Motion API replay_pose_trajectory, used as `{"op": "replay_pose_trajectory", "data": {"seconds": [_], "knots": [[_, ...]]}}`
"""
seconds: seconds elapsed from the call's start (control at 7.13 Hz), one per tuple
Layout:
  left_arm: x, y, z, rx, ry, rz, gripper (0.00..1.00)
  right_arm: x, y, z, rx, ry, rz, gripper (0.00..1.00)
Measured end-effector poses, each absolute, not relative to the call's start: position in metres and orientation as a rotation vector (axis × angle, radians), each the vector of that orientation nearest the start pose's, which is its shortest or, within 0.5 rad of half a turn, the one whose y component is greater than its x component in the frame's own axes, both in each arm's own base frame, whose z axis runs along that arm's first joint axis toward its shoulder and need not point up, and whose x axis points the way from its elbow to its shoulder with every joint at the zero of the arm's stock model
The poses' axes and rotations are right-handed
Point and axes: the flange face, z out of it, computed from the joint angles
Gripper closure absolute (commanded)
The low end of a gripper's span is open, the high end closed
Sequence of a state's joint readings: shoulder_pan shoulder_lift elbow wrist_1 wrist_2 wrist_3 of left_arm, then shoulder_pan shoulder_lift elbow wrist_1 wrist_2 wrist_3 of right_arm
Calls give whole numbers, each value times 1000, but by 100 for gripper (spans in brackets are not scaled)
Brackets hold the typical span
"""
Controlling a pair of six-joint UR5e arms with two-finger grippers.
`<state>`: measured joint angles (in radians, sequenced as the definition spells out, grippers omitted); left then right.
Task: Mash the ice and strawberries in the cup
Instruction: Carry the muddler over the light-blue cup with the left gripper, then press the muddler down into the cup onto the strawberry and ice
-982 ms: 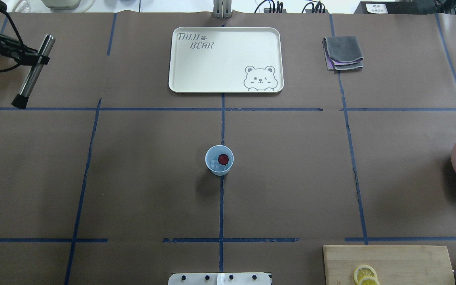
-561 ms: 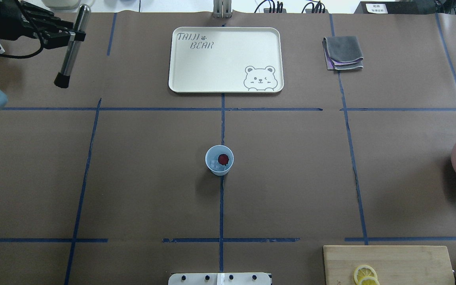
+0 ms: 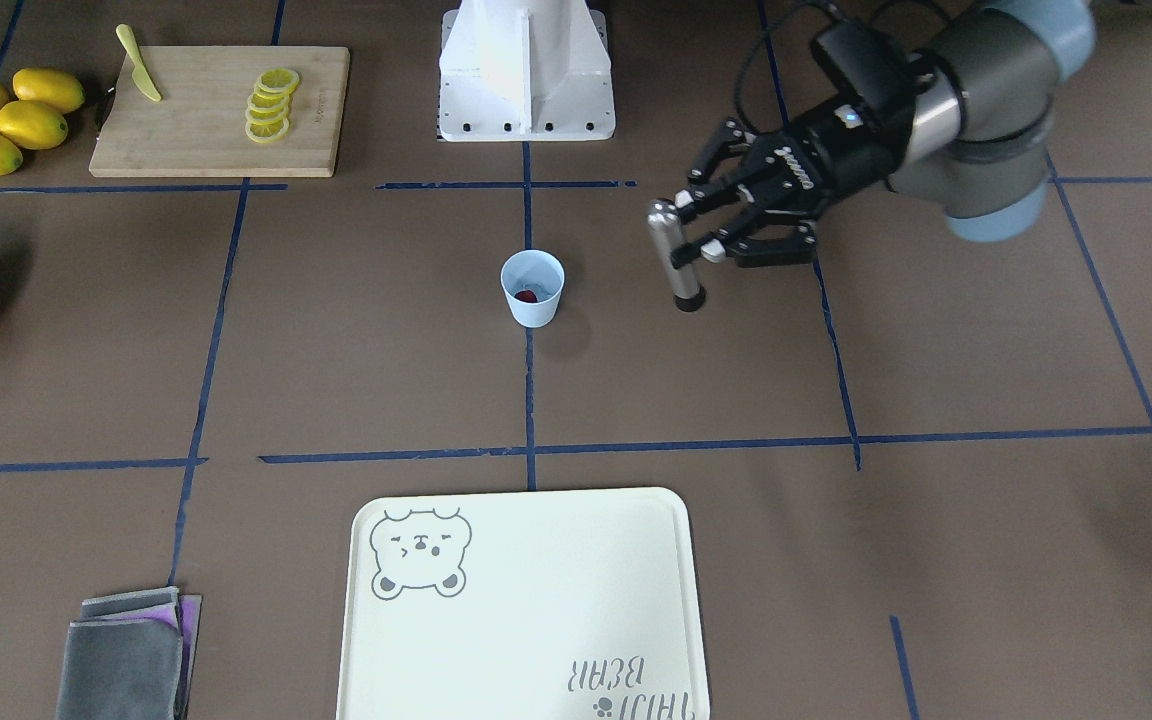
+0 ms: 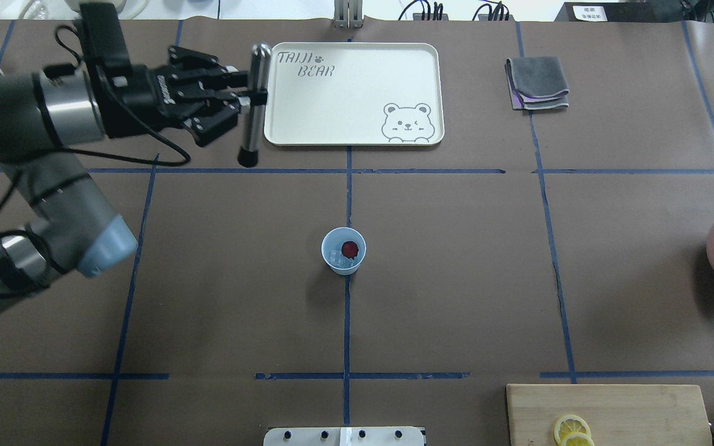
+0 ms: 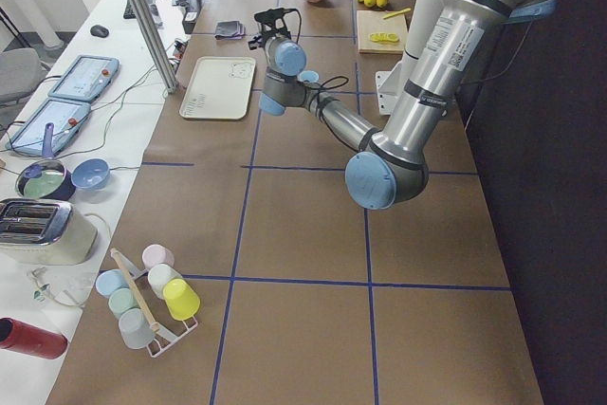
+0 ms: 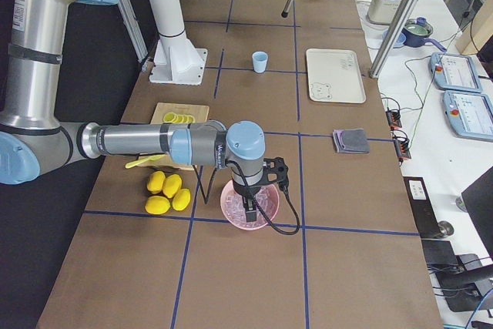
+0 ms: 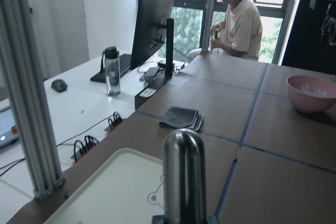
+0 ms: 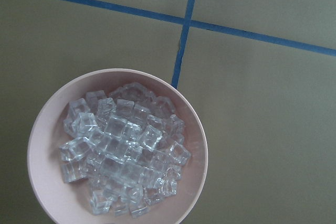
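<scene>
The light-blue cup (image 4: 343, 250) stands upright at the table's middle; it also shows in the front view (image 3: 532, 287). In it lie a dark-red strawberry piece (image 4: 349, 249) and small clear ice chunks (image 4: 336, 257). My left gripper (image 4: 244, 87) is shut on a steel muddler (image 4: 254, 105) with a black tip and holds it near upright in the air, off to the cup's left (image 3: 674, 255). My right gripper (image 6: 250, 204) hangs over the pink bowl; it is open.
A cream bear tray (image 4: 307, 111) lies at the far middle, with a folded grey cloth (image 4: 537, 82) to its right. The pink bowl of ice cubes (image 8: 47, 129) sits at the right edge. A cutting board (image 3: 186, 130) holds lemon slices and a yellow knife, with whole lemons (image 3: 6, 115) beside it.
My left arm has swung from the far left edge toward the tray's left side, carrying the muddler, which now hangs more upright. The cup and its contents have not moved.
</scene>
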<state>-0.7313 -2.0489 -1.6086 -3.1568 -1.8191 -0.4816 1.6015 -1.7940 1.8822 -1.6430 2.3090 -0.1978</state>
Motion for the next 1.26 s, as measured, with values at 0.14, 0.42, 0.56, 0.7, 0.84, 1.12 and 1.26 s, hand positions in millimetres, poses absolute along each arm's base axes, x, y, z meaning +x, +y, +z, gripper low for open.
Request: {"op": "replay_pose_trajectory", "data": {"seconds": [0.14,0.42,0.56,0.7,0.84,1.12,1.26], "knots": [[380,-435,207,1643,1453,437,100,78,-396,613,103,-735,-166,0],[406,-417,216,1739,1433,452,100,78,-397,611,106,-742,-167,0],[419,-414,223,1747,1419,445,100,78,-398,611,107,-743,-167,0],[438,-404,227,1755,1408,431,100,78,-398,611,107,-743,-167,0],[458,-389,231,1757,1398,415,100,78,-398,610,108,-744,-167,0],[487,-365,237,1735,1391,389,100,78,-400,609,108,-744,-160,0],[496,-355,239,1723,1388,367,100,78,-400,609,107,-744,-158,0]]}}
